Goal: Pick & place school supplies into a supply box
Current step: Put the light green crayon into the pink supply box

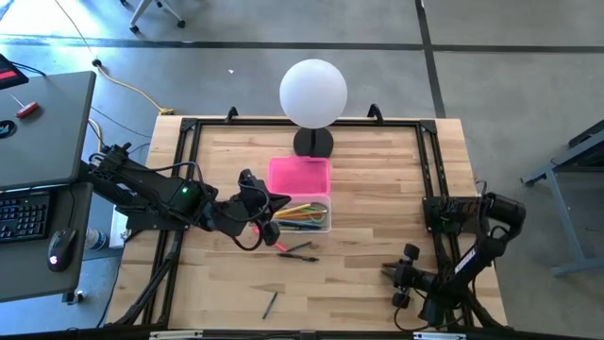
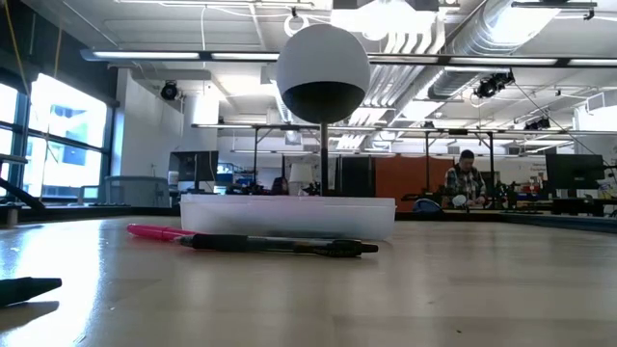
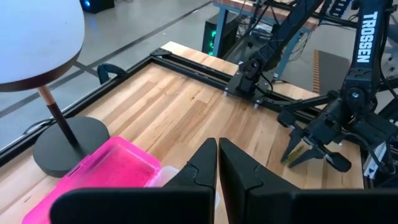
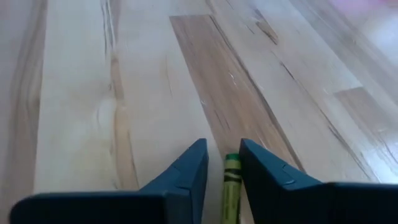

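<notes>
High view: the clear supply box (image 1: pixel 304 213) lies at the middle of the wooden table (image 1: pixel 377 189), holding yellow, orange and green pens, with its pink lid (image 1: pixel 299 176) lying just on its far side. Farther back stands a white globe lamp (image 1: pixel 313 93) on a black round base (image 1: pixel 313 143). The left gripper (image 1: pixel 268 210) hangs at the box's left end, its fingers (image 3: pixel 205 171) pressed together on nothing that can be seen. Just near of the box lie a pink pen (image 2: pixel 154 232) and a black pen (image 2: pixel 280 245); in the low view they lie in front of the box wall. A dark pencil (image 1: pixel 270 304) lies alone near the table's near edge. The right gripper (image 4: pixel 224 171) is low at the near right of the table, its fingers a little apart with a green crayon (image 4: pixel 231 186) between them; whether they pinch it I cannot tell. Beyond the table a person (image 2: pixel 469 181) is at a bench.
</notes>
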Motion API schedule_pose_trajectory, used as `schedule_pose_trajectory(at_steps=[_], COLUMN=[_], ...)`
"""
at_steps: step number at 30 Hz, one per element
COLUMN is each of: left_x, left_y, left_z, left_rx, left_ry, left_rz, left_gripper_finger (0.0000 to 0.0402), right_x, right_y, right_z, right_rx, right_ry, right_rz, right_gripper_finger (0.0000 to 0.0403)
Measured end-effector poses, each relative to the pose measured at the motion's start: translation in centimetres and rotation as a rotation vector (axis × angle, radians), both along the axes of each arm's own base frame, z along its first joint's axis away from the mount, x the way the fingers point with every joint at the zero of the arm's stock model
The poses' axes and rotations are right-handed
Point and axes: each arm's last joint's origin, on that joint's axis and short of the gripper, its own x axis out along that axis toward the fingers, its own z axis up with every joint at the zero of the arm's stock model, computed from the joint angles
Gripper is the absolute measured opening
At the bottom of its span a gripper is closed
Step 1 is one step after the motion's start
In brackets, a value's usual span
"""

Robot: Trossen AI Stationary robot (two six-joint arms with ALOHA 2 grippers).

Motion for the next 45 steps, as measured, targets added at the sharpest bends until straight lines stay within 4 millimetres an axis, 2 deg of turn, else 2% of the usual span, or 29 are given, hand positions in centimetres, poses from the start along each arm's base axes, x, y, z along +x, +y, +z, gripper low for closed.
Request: schedule_pose_trajectory(at_steps=[6,12,14,18,22,25,27,31,34,37,39,42,45], left_x=[0.0,0.0,0.0,0.0,0.1,0.1,0.1,0.1,-0.1,-0.4,-0.7,-1.0,-1.0], left_y=[0.0,-0.1,-0.1,-0.1,-0.1,0.0,0.0,-0.1,-0.4,-1.0,-1.7,-2.9,-4.3], left_z=[0.0,0.0,0.0,0.0,0.1,0.1,0.1,0.2,-0.1,-0.5,-0.8,-1.3,-2.5], left_rx=[-0.005,-0.008,-0.008,-0.010,-0.009,-0.004,-0.005,-0.016,-0.038,-0.088,-0.109,-0.163,-0.293], left_ry=[0.004,0.005,0.005,0.000,-0.006,-0.011,-0.014,-0.016,0.013,0.040,0.054,0.065,0.137], left_rz=[-0.015,-0.020,-0.020,-0.020,-0.014,-0.001,-0.001,-0.017,-0.061,-0.091,-0.102,-0.117,-0.163], left_gripper_finger=[0.0046,0.0046,0.0046,0.0046,0.0046,0.0046,0.0046,0.0046,0.0046,0.0046,0.0046,0.0046,0.0046], right_x=[0.0,0.3,0.8,3.1,6.5,9.5,12.3,17.4,19.7,20.8,21.4,22.5,23.1], right_y=[0.0,-0.1,-0.1,-0.7,-2.9,-5.2,-6.6,-10.5,-13.8,-16.8,-18.3,-19.1,-19.4], right_z=[-0.1,0.0,0.6,3.2,7.2,9.3,11.2,13.1,14.2,13.4,12.5,11.5,9.5], right_rx=[-0.008,-0.023,-0.023,-0.023,-0.113,-0.221,-0.249,-0.248,-0.249,-0.278,-0.235,-0.159,-0.141], right_ry=[0.004,-0.007,0.008,-0.026,-0.203,-0.204,-0.238,-0.325,-0.441,-0.399,-0.384,-0.448,-0.435], right_rz=[0.010,0.019,0.026,0.027,-0.021,-0.008,0.028,0.193,0.228,0.260,0.336,0.425,0.433], right_gripper_finger=[0.0015,0.0009,0.0005,0.0006,0.0003,0.0004,0.0005,0.0004,0.0003,0.0003,0.0003,0.0004,0.0004])
